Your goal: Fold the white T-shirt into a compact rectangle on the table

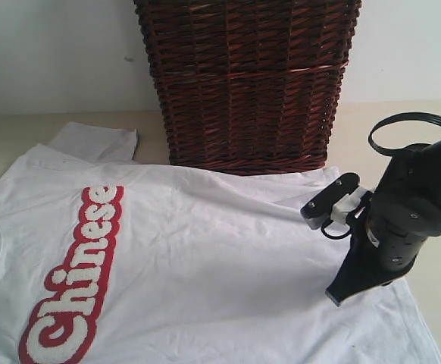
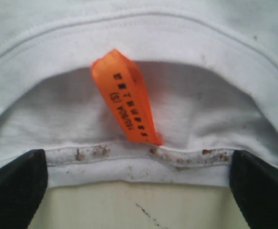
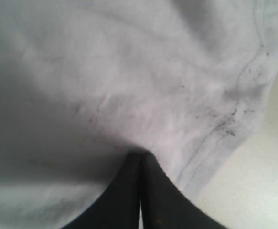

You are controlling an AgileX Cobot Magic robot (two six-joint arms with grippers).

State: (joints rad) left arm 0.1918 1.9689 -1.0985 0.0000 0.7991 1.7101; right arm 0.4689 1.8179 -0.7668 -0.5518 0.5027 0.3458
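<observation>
White T-shirt (image 1: 205,250) nipped in right pincer (image 3: 140,156).

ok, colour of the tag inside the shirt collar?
Orange tag with small black print, on the white T-shirt collar. Best in left wrist view.

Soft, even light; the white T-shirt (image 1: 228,250) looks washed-out; right wrist view blurred and dim.

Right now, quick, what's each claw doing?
Left claw: open, straddling the white T-shirt at its collar.
Right claw: closed, tips against the shirt fabric near the hem; grip unclear.
</observation>
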